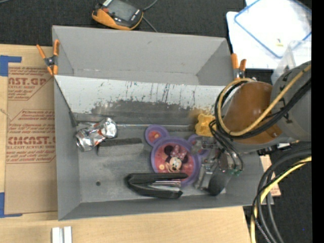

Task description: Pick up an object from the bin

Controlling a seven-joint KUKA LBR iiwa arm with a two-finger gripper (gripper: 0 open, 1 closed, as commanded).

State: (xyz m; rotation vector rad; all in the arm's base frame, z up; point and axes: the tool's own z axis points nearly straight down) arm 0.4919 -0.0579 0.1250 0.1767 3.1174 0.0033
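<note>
Grey bin (101, 168) is holding a few bits; gripper (211, 175) is hanging right beside the purple Minnie plate (172, 158), can't tell if it's clenched.

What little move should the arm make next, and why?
Probably a short descent: the arm ends just right of the purple Minnie Mouse plate, by a small dark object in the bin's lower right corner, the nearest thing to grasp.

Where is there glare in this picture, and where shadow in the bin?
Camera view: glare on the crumpled foil ball at the left of the bin, thin highlights along the glossy black object by the front wall; a dark band, likely shadow, lies right of the foil.
</note>
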